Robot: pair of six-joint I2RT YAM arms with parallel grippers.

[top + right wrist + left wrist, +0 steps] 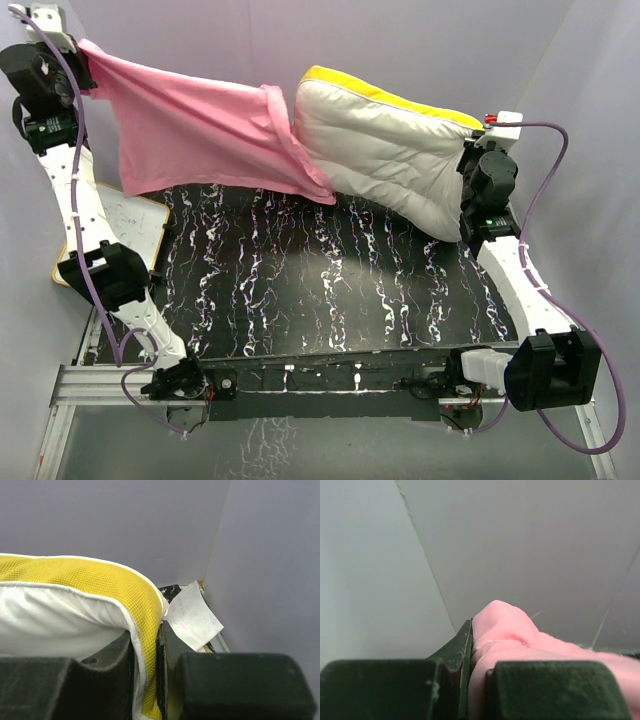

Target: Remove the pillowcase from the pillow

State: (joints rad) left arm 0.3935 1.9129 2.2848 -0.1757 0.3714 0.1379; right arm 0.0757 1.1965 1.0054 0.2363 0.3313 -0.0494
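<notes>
The job looks nearly done: most of the pillow (385, 150) shows bare and white over the far side of the table (330, 290). Only its left end seems to sit in, or just against, the mouth of the pillowcase (190, 130), which stretches away to the left. The left gripper (82, 62) is clamped tight on the pillowcase's far end, the right gripper (468, 152) pinches the pillow's yellow edge, and what remains, I judge, is pulling them apart until the cloth slips free.
</notes>
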